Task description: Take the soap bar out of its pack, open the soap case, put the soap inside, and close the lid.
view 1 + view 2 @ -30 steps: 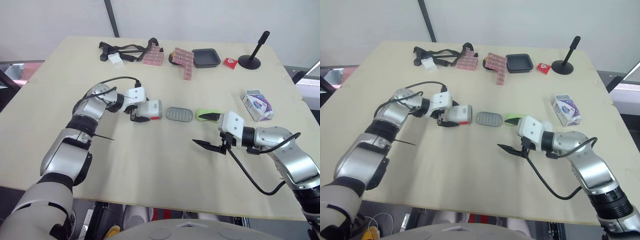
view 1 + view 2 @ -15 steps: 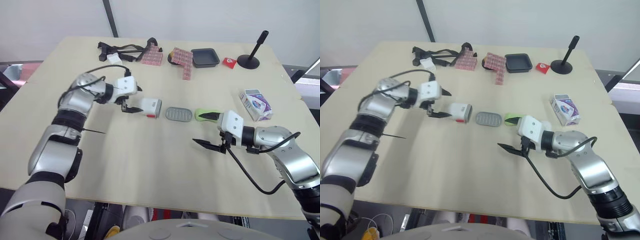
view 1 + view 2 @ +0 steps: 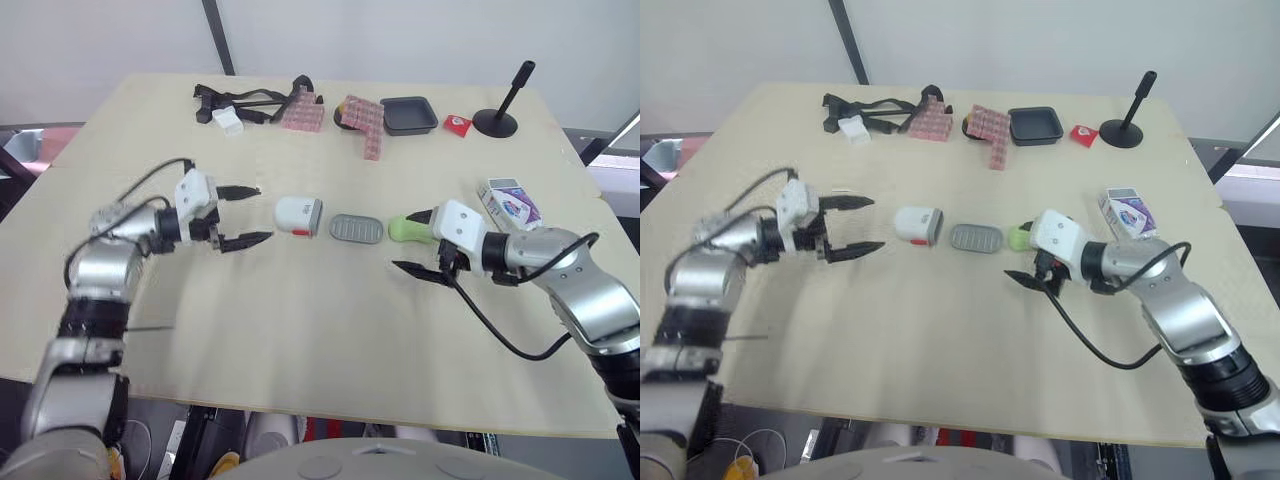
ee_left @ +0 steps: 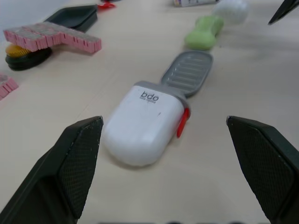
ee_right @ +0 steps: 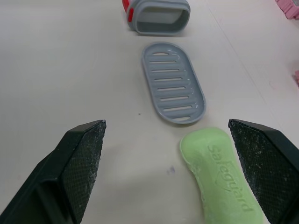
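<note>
Pale wood table (image 3: 300,330) is set with the case already opened. Both grippers are held wide open and empty: left gripper (image 3: 262,213) faces the white shell (image 3: 297,213), the grey tray (image 3: 358,228) lies just beside it, and right gripper (image 5: 166,125) is near the green soap (image 3: 403,229). Loading is judged the step in hand; the soap must be grasped next.

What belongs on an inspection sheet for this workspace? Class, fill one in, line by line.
Surface: beige table, flat.
Job's things: white soap case, grey slotted tray and bare green soap bar in a row; soap pack near the right edge.
Clutter: black straps, pink blocks, black dish, red packet, black stand along the far edge.
Grippers: left gripper open, facing the case; right gripper open, by the soap.
Cables: black cable looping under the right arm.
Surroundings: pale wall, black pole.
</note>
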Action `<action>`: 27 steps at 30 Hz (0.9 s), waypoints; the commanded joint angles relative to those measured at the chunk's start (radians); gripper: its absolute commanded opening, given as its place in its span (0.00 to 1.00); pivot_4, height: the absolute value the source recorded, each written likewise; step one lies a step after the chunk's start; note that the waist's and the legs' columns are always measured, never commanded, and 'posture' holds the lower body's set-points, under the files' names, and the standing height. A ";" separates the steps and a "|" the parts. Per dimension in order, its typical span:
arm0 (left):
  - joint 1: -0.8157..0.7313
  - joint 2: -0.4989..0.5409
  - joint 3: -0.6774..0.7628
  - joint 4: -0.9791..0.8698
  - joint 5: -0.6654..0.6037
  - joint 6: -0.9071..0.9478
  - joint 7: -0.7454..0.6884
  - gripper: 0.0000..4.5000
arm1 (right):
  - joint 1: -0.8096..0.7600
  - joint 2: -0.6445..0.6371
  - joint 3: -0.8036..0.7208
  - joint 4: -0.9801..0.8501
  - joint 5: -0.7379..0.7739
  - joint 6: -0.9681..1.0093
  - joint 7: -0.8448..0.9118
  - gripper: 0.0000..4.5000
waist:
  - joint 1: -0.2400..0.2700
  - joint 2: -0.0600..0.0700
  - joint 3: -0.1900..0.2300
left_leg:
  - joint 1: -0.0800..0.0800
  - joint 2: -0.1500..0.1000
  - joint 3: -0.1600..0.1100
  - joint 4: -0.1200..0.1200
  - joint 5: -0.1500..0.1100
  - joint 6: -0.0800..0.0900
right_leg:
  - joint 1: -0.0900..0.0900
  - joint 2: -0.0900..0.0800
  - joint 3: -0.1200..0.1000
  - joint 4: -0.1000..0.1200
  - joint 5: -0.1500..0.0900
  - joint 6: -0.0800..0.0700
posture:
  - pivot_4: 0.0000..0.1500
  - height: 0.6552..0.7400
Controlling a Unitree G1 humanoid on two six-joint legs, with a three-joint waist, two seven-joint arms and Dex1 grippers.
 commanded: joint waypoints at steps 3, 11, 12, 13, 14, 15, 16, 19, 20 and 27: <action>0.091 -0.038 -0.003 -0.209 -0.004 0.014 0.127 1.00 | -0.052 -0.019 0.012 -0.030 -0.032 0.067 -0.023 1.00 | 0.003 0.000 0.000 | 0.000 0.000 0.000 0.000 0.000 0.000 | 0.000 0.000 0.000 0.000 0.000 0.000 | 1.00 1.00; 0.179 -0.062 -0.080 -0.343 0.033 0.050 0.218 1.00 | -0.105 -0.024 0.056 0.007 -0.066 0.109 -0.019 1.00 | -0.011 0.000 0.000 | 0.001 0.000 0.000 0.000 0.000 0.000 | 0.000 0.001 0.001 0.000 0.000 0.000 | 1.00 1.00; 0.192 -0.048 -0.090 -0.348 0.038 0.049 0.209 1.00 | -0.114 -0.029 0.066 0.019 -0.075 0.105 -0.015 1.00 | -0.012 0.000 0.000 | 0.001 0.000 0.000 -0.001 0.000 0.000 | 0.000 0.001 0.001 0.000 0.000 0.000 | 1.00 1.00; 0.200 -0.038 -0.095 -0.350 0.039 0.046 0.202 1.00 | -0.122 -0.033 0.074 0.032 -0.083 0.104 -0.011 1.00 | -0.016 0.000 0.000 | 0.001 0.000 0.000 -0.001 0.000 0.000 | 0.000 0.001 0.001 0.000 0.000 0.000 | 1.00 1.00; 0.207 -0.030 -0.098 -0.353 0.037 0.047 0.198 1.00 | -0.134 -0.038 0.086 0.050 -0.094 0.099 -0.005 1.00 | -0.017 0.000 0.000 | 0.001 0.001 0.000 -0.001 0.000 -0.001 | 0.000 0.001 0.001 0.000 0.000 0.000 | 1.00 1.00; 0.212 -0.025 -0.099 -0.356 0.035 0.047 0.197 1.00 | -0.142 -0.041 0.094 0.064 -0.101 0.096 -0.001 1.00 | -0.019 0.000 0.000 | 0.002 0.001 0.000 -0.001 0.000 -0.001 | 0.000 0.001 0.001 0.000 0.000 0.000 | 1.00 1.00; 0.213 -0.023 -0.097 -0.356 0.032 0.043 0.200 1.00 | -0.158 -0.041 0.106 0.087 -0.110 0.094 0.005 1.00 | -0.019 0.000 0.000 | 0.002 0.001 0.000 -0.001 0.001 -0.001 | 0.000 0.001 0.001 0.001 0.000 0.000 | 1.00 1.00; 0.210 -0.014 -0.093 -0.332 0.043 0.011 0.204 1.00 | -0.216 -0.043 0.158 0.161 -0.155 0.081 0.024 1.00 | -0.021 0.000 0.000 | 0.007 0.000 0.000 -0.001 0.001 -0.001 | 0.000 0.000 0.001 0.002 0.000 0.000 | 1.00 1.00; 0.208 -0.009 -0.097 -0.318 0.053 -0.005 0.200 1.00 | -0.235 -0.044 0.179 0.181 -0.171 0.083 0.032 1.00 | -0.022 0.000 0.000 | 0.007 0.000 0.000 -0.001 0.001 -0.001 | 0.000 0.000 0.001 0.002 0.000 0.000 | 1.00 1.00; 0.182 -0.004 -0.084 -0.245 0.066 -0.059 0.222 1.00 | -0.324 -0.013 0.220 0.290 -0.195 0.065 0.088 1.00 | -0.023 0.001 0.000 | 0.006 0.000 0.000 -0.001 0.001 -0.001 | 0.000 0.001 0.001 0.002 0.000 0.000 | 1.00 1.00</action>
